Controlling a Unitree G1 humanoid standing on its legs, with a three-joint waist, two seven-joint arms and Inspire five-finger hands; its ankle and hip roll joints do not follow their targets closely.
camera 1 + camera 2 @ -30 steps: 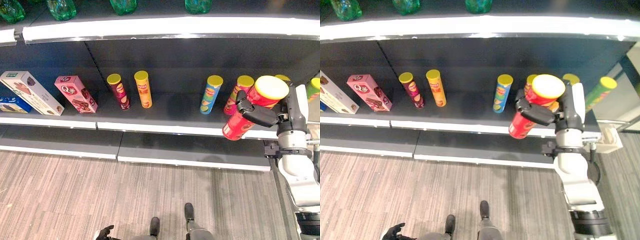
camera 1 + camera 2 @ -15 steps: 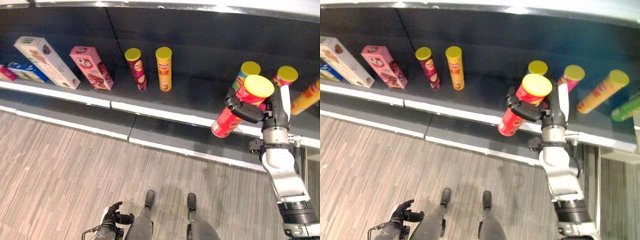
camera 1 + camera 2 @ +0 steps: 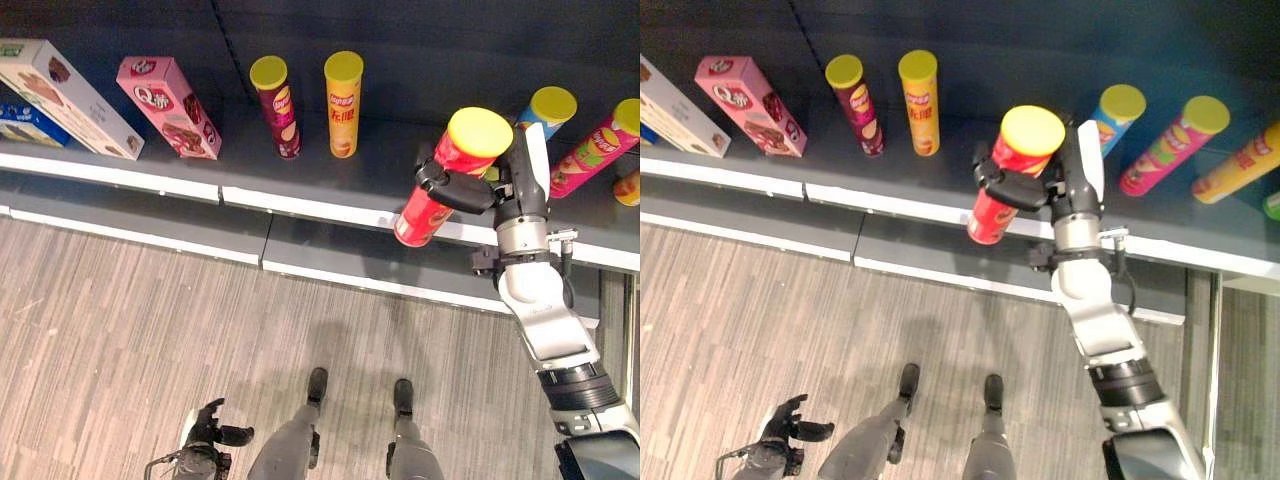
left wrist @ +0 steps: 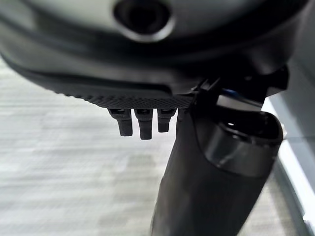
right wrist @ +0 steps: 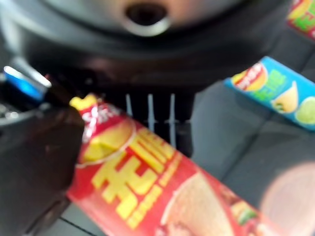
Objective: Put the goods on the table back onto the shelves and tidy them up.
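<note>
My right hand (image 3: 468, 190) is shut on a red crisp can (image 3: 443, 178) with a yellow lid. It holds the can tilted in front of the dark shelf's white front edge (image 3: 330, 213), just left of a blue can (image 3: 545, 108). In the right wrist view the red can (image 5: 147, 196) lies across the palm, with the blue can (image 5: 275, 91) on the shelf beyond it. A maroon can (image 3: 275, 105) and a yellow can (image 3: 343, 105) stand further left on the shelf. My left hand (image 3: 215, 437) hangs low over the floor, its fingers (image 4: 140, 123) relaxed and holding nothing.
A white box (image 3: 65, 95) and a pink box (image 3: 165, 105) lean at the shelf's left end. A pink can (image 3: 595, 145) and an orange can (image 3: 1240, 165) stand upright at the right. A lower shelf ledge (image 3: 150, 225) juts out over the striped wooden floor (image 3: 120, 340).
The camera has tipped down, so the upper shelf has left the picture. My right hand has carried the red can leftwards along the shelf, from in front of the pink can to left of the blue one.
</note>
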